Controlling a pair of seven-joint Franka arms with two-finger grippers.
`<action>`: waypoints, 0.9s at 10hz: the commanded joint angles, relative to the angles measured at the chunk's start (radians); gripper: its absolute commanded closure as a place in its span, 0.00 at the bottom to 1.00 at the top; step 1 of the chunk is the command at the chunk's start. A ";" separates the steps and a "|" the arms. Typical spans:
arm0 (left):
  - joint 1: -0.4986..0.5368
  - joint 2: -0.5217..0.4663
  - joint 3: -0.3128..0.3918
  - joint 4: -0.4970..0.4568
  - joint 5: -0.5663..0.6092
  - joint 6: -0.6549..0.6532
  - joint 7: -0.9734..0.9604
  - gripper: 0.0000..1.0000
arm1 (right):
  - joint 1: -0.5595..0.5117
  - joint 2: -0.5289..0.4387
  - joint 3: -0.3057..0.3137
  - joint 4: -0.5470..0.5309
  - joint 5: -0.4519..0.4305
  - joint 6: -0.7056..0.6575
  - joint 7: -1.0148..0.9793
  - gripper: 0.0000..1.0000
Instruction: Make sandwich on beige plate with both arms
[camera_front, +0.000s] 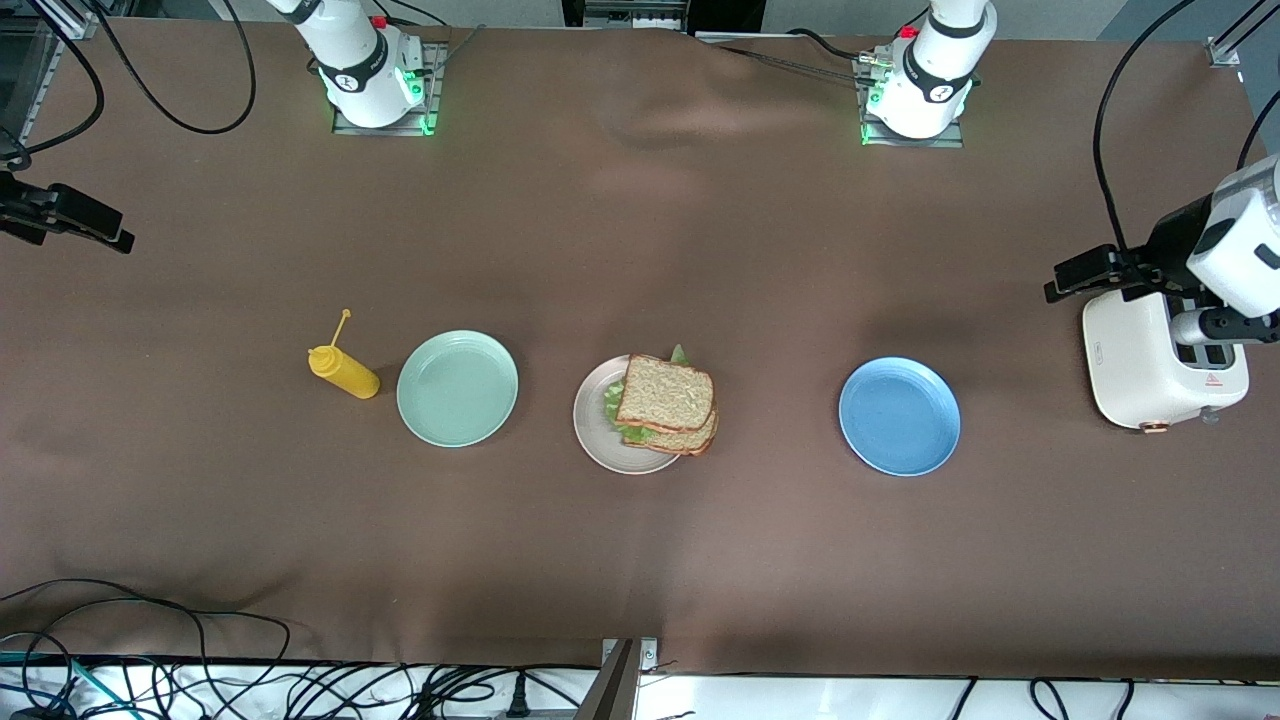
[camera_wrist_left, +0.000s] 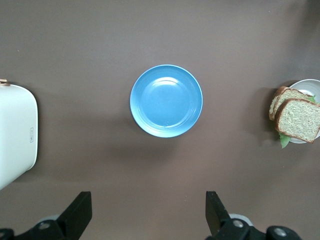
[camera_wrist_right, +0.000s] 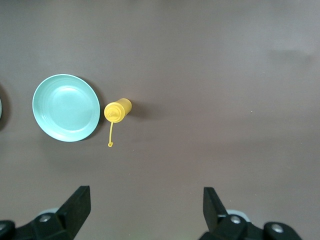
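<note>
The sandwich (camera_front: 665, 400) sits stacked on the beige plate (camera_front: 595, 432) at the table's middle: two brown bread slices with green lettuce (camera_front: 612, 398) showing between them. The top slice is shifted a little off the lower one. It also shows at the edge of the left wrist view (camera_wrist_left: 297, 117), on the plate (camera_wrist_left: 310, 86). My left gripper (camera_front: 1080, 275) is open and empty, up over the table by the toaster; its open jaws show in its wrist view (camera_wrist_left: 148, 215). My right gripper (camera_front: 100, 225) is open and empty, up over the right arm's end of the table (camera_wrist_right: 145, 212).
A blue plate (camera_front: 899, 416) lies between the sandwich and a white toaster (camera_front: 1160, 370). A mint-green plate (camera_front: 457, 388) and a yellow squeeze bottle (camera_front: 343, 372) lie toward the right arm's end. Cables run along the table's near edge.
</note>
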 joint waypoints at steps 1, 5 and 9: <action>-0.009 -0.069 0.024 -0.055 0.022 0.004 0.008 0.00 | 0.001 -0.007 0.000 0.002 0.016 -0.006 0.007 0.00; -0.201 -0.104 0.236 -0.095 0.022 0.003 0.008 0.00 | 0.001 -0.007 -0.001 -0.001 0.016 -0.006 0.007 0.00; -0.198 -0.104 0.237 -0.112 0.022 0.003 0.003 0.00 | 0.001 -0.007 -0.001 -0.001 0.016 -0.006 0.007 0.00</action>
